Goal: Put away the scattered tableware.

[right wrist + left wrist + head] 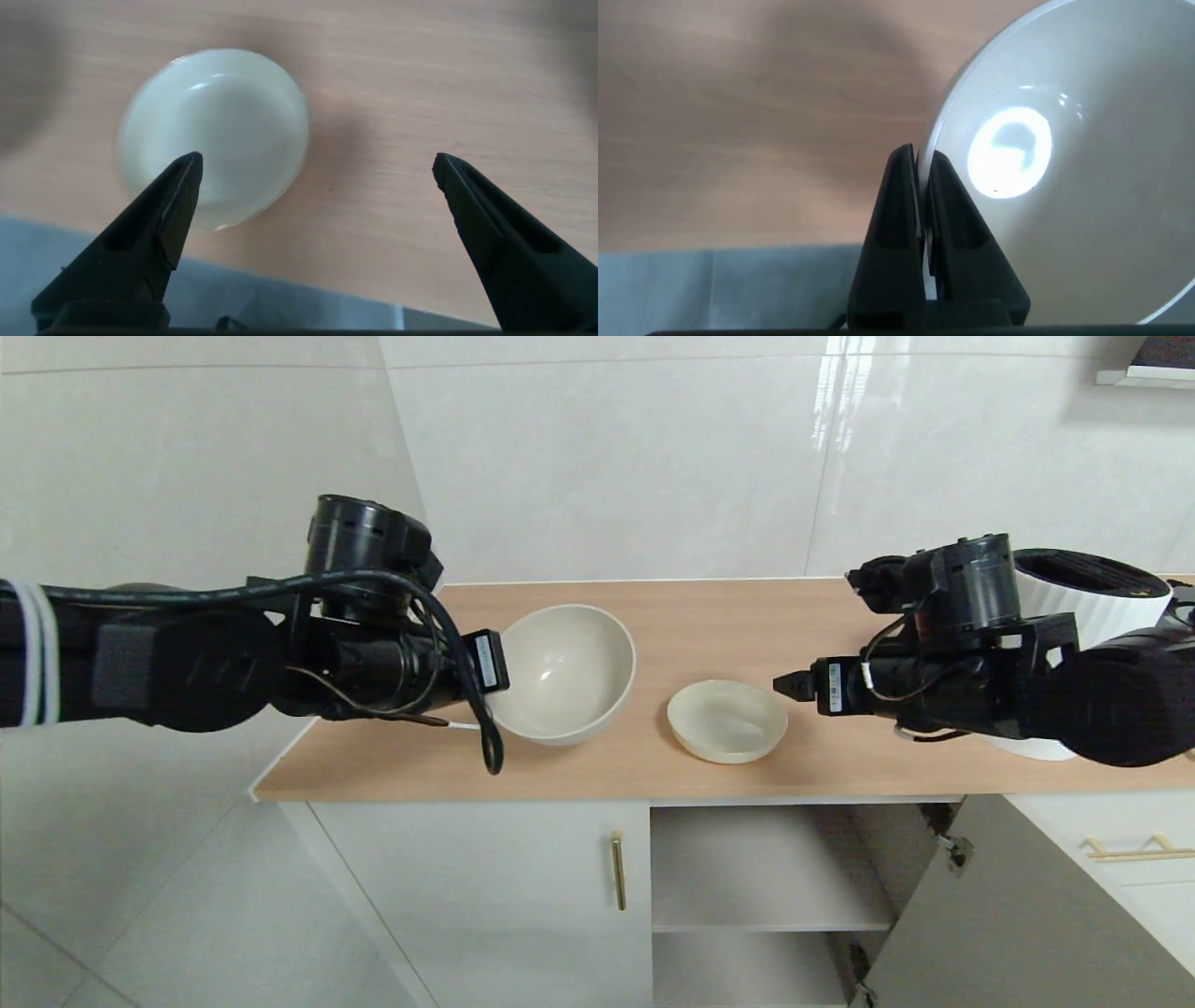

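Right now I am clamping my left pincer (502, 663) on the rim of the big bowl (565, 672), on the side nearest my left arm. Seen from the left wrist, its fingers (898, 210) are pressing together with the thin white rim caught between them. The big bowl is tilting rather than sitting level, with its hollow turning up and partly toward me. It is staying low over the left half of the desk (709, 616), and I cannot tell whether its underside is touching the wood.

My right pincer (789, 686) is hanging released, gripping nothing, just beside the small bowl (728, 721) on the side of my right arm. Seen from the right wrist, its fingers (168, 219) are spreading wide, with the small bowl lying below near one of them and bare wood under the other. The small bowl is sitting upright on the desk, near the front edge, close to the big bowl but apart from it.

Behind my right arm a white ribbed appliance (1092, 583) is standing on the desk. Below the desk the cabinet (467, 887) is showing one door closed, with a gold handle (617, 870), and the other door swinging open on a shelf (756, 868).
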`<state>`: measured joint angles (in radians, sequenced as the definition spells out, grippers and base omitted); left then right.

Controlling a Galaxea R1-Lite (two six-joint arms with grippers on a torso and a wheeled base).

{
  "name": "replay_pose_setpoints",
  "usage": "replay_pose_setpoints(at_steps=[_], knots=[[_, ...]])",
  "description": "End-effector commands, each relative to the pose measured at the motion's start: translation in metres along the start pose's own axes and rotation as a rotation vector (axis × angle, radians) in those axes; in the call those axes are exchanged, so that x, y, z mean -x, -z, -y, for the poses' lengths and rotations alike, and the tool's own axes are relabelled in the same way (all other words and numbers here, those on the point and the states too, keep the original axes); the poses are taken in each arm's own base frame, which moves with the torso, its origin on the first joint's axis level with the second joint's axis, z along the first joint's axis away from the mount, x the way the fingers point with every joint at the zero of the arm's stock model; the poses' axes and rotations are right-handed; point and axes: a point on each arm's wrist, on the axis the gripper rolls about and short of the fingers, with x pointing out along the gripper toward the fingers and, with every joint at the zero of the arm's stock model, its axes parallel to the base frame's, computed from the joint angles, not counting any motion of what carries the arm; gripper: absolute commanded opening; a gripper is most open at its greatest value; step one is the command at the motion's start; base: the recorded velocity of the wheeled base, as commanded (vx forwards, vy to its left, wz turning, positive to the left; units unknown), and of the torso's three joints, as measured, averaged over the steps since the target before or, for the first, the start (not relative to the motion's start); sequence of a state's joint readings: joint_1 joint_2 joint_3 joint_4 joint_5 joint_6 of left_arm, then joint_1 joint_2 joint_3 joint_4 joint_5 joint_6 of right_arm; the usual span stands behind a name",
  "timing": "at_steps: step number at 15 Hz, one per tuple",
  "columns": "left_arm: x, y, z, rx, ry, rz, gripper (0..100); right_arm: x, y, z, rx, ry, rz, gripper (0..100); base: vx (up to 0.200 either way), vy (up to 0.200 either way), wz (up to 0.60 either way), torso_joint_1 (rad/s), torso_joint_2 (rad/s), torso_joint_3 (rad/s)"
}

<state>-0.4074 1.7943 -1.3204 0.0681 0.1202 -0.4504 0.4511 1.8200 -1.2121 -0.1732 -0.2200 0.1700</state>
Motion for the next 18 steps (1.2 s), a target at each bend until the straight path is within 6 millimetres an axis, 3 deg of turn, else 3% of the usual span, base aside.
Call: replay_pose_setpoints(at_steps=[1, 5, 11, 12, 18], knots=[[0.036, -0.008, 0.006, 0.001, 0.048, 0.063, 0, -0.023, 0.011, -0.006, 0.013, 0.031, -0.040, 100, 0.000, 0.000, 0.00, 0.000, 0.00, 0.000], [0.056, -0.010, 0.007, 0.001, 0.072, 0.091, 0, -0.047, 0.026, -0.010, 0.014, 0.090, -0.079, 100, 0.000, 0.000, 0.00, 0.000, 0.00, 0.000], [0.057, -0.009, 0.007, 0.000, 0.075, 0.090, 0, -0.062, 0.034, -0.011, 0.017, 0.104, -0.104, 100, 0.000, 0.000, 0.00, 0.000, 0.00, 0.000], [0.059, -0.009, 0.007, -0.001, 0.077, 0.094, 0, -0.063, 0.034, -0.010, 0.016, 0.105, -0.105, 0, 0.000, 0.000, 0.00, 0.000, 0.00, 0.000], [0.067, -0.009, 0.006, -0.001, 0.083, 0.103, 0, -0.072, 0.037, -0.010, 0.001, 0.106, -0.114, 0, 0.000, 0.000, 0.00, 0.000, 0.00, 0.000]])
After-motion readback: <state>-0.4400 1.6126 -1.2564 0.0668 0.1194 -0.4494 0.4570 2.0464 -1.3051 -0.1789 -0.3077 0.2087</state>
